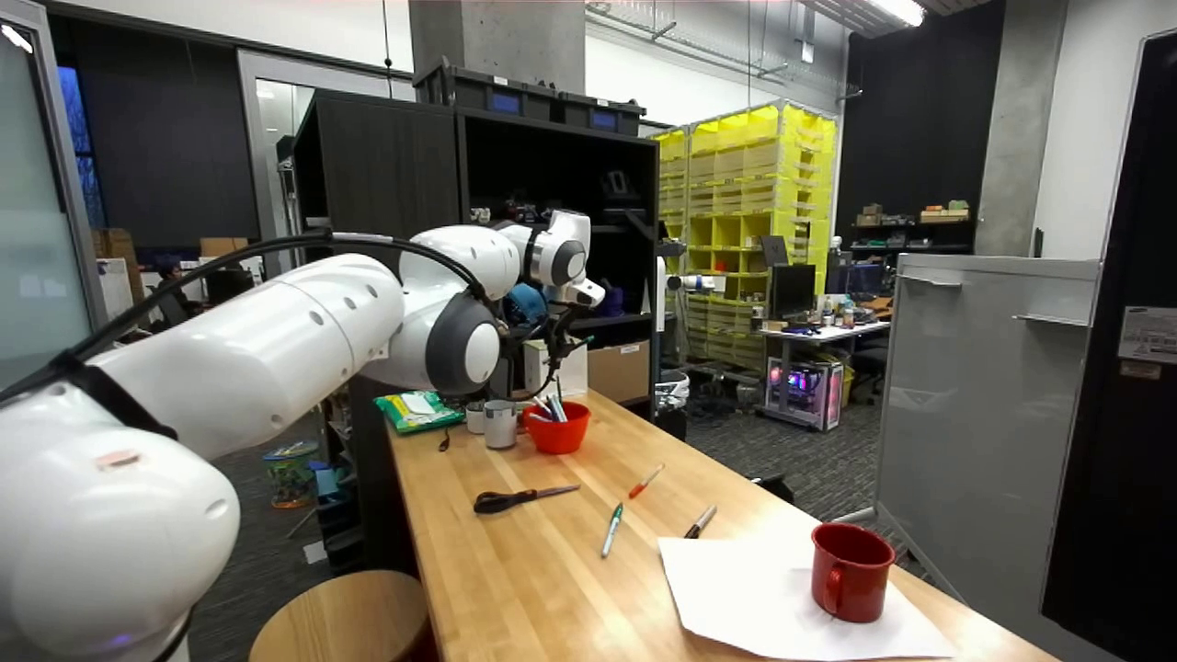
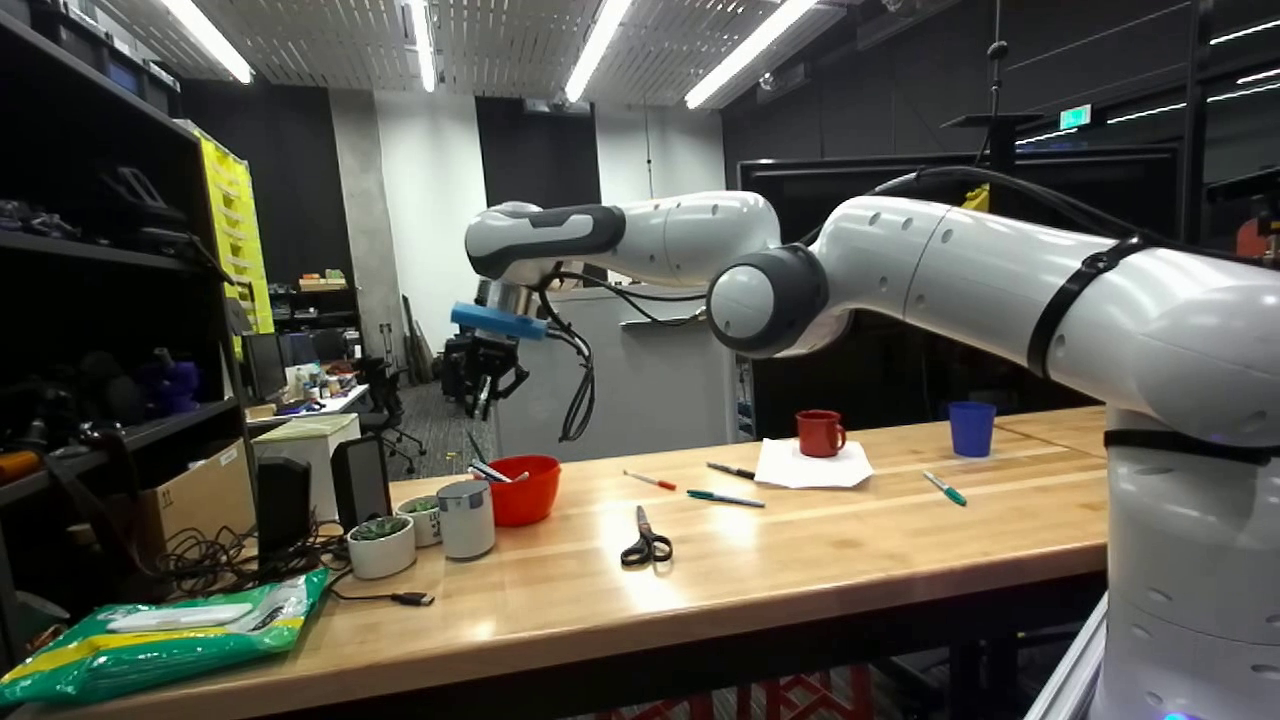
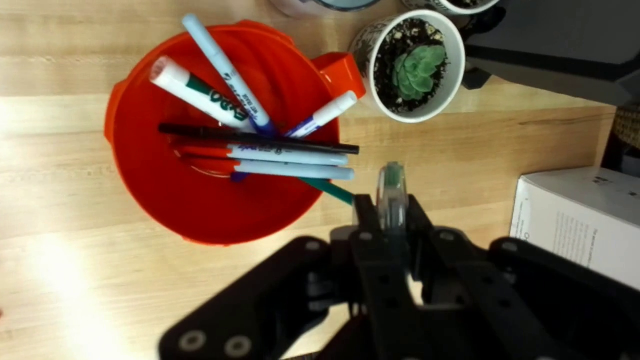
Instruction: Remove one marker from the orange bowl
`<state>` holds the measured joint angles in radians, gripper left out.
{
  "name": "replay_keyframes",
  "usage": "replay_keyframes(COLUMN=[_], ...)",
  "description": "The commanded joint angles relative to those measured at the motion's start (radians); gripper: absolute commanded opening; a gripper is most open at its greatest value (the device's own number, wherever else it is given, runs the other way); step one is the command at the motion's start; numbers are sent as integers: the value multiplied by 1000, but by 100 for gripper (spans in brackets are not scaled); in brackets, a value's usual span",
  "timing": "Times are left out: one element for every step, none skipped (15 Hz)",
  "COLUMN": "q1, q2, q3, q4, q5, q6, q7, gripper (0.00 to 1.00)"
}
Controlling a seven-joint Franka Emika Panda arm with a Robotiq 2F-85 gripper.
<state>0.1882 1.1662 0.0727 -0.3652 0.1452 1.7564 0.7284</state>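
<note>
The orange bowl (image 1: 563, 439) stands on the table and also shows in an exterior view (image 2: 530, 495) and the wrist view (image 3: 200, 212). Several markers lie in it, among them a white marker with green print (image 3: 192, 92), orange-capped markers (image 3: 295, 169) and a black pen (image 3: 260, 141). My gripper (image 3: 392, 210) is shut on a pen-like marker with a clear body and green end (image 3: 391, 182). In an exterior view the gripper (image 2: 487, 390) is raised above the bowl, with the held marker apart from it. The marker's rear part is hidden between the fingers.
Potted succulents (image 3: 417, 70) and a grey-white canister (image 2: 467, 520) stand close beside the bowl. Scissors (image 2: 645, 540) and loose markers (image 2: 725, 498) lie on the table. A dark red mug (image 2: 820, 432) stands on paper; a blue cup (image 2: 972, 428) is near the arm's base. A white box (image 3: 580, 215) is nearby.
</note>
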Motion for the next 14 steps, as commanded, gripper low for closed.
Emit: replay_keyframes(q1=[-44,-60,-74,-93,-110,-127,-146,-163,-180,-196,-213,-227,-241,-252], q2=[-31,-34,-35,-36,-20,-17,-13,-10,-4,2,12,21,29,41], q3=[37,44,50,59,58,63,65,68,69,73,76,74,74,72], q4=[-20,-23,-24,-25,0,0,0,0,-1,-2,-2,-3,-4,2], q5=[55,72,87,104,127,144,162,178,192,209,227,240,253,264], q6=[17,21,27,32,32,41,51,60,71,79,88,98,109,123], q7=[58,82,102,125,147,169,190,209,234,251,270,293,315,340], gripper=[4,4,4,4,4,4,4,4,4,4,4,4,4,4])
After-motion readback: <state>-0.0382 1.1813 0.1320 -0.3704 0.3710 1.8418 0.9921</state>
